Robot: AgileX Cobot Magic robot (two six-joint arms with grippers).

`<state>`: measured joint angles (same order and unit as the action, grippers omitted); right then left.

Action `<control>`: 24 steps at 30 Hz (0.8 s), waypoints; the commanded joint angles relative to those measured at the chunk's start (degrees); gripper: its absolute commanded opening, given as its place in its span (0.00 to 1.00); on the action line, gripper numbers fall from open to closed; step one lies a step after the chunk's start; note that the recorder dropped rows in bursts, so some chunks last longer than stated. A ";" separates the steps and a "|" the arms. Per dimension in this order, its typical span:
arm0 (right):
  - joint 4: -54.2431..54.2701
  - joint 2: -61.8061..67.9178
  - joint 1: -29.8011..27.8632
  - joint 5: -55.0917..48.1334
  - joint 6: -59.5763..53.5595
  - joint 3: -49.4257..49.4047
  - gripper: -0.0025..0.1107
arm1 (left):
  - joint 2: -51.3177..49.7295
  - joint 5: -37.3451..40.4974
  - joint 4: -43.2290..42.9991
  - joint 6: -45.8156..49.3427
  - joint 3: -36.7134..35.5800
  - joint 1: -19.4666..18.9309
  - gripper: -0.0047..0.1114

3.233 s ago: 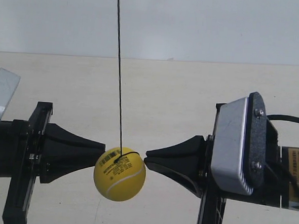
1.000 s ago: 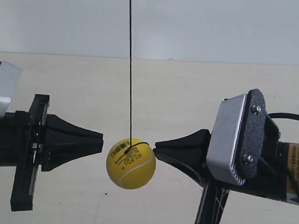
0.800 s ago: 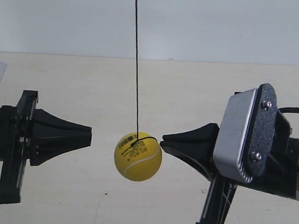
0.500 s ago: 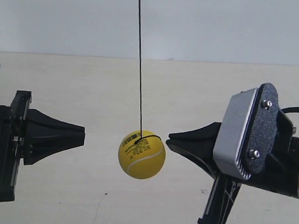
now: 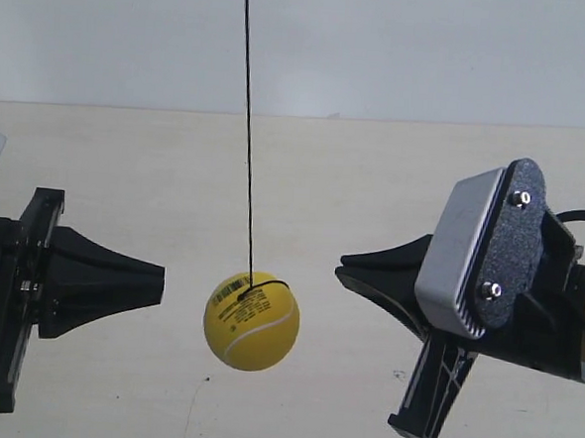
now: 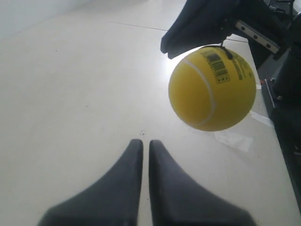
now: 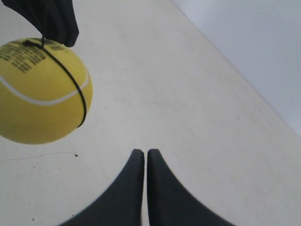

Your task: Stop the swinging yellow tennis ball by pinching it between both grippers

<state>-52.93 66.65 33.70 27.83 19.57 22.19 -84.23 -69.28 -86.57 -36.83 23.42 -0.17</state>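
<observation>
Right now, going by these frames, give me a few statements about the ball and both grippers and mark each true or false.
1. The yellow tennis ball hangs on a black string. True.
2. The ball is pinched between both grippers. False: a visible gap separates it from the gripper at the exterior view's left and from the gripper at the exterior view's right.
3. The fingers of the left gripper are spread wide. False: they sit together.
4. The fingers of the right gripper are together. True.
</observation>
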 commanded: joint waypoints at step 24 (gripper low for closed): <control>-1.32 -3.00 -0.02 -2.86 1.30 3.37 0.02 | 5.81 -0.68 0.00 -4.13 1.79 -0.75 0.08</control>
<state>-56.04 65.39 33.70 26.83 22.43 23.69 -80.45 -69.39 -88.02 -39.81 24.22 -0.33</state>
